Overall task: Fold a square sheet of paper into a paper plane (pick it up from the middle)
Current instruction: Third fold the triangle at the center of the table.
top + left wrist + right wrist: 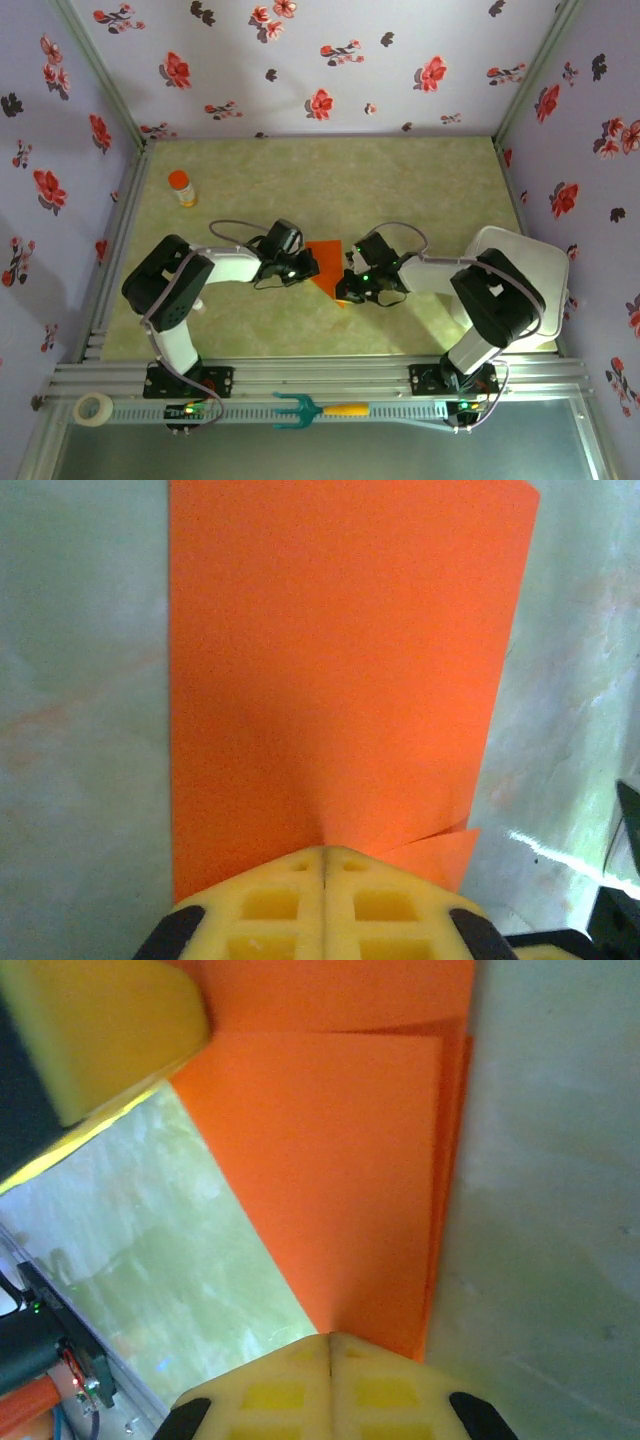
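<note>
The square sheet of paper (325, 264), orange-red and partly folded, lies in the middle of the frame on the pale green tabletop (330, 180) in the top view, narrowing to a point at its lower end. The left tool (306, 268) meets its left edge and the right tool (349, 285) its lower right edge.

In the left wrist view, the left tool (325, 852) is clenched on the paper's (340, 670) near edge at bottom centre, where the paper puckers and a second layer peeks out to the right. In the right wrist view, the right tool (330, 1338) is clenched on the paper's (330, 1160) pointed corner, with stacked layers along the right edge.

An orange-capped bottle (182, 187) stands at upper left, well apart. A white tray (535, 265) sits at the right.
</note>
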